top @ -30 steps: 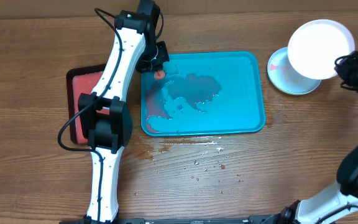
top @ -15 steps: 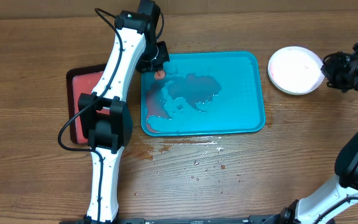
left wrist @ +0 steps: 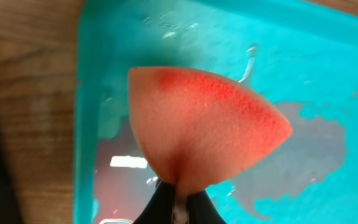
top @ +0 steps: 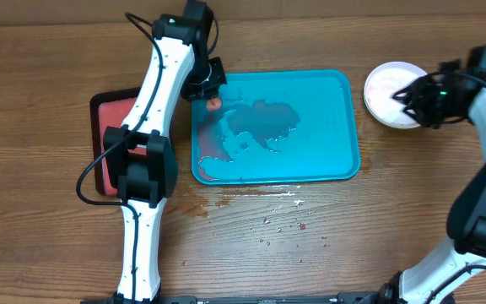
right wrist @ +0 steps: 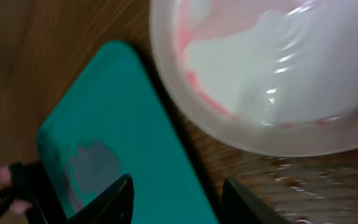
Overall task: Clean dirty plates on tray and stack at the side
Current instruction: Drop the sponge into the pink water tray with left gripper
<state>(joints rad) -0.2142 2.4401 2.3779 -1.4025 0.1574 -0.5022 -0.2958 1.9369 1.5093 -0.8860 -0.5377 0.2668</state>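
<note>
At upper left, our left gripper [top: 213, 95] clamps a soft, porous, red-stained sponge [left wrist: 204, 134] over the glossy turquoise tray [top: 327, 127], which holds only a wet film. At upper right, the round white plate [top: 388, 84], held aloft 1 second ago, now lies stacked. Our right gripper [right wrist: 178, 186] hovers beside it, fingers apart and empty. Stacking looks done.

I see a blue-green tray [top: 323, 135] with darker wet patches, and a peach sponge [left wrist: 210, 130] stained red on top. The top plate [top: 386, 84] is white with pink-red smears. The surface [top: 310, 245] is streaky brown wood, and the small tray [top: 112, 114] is red with a black rim.
</note>
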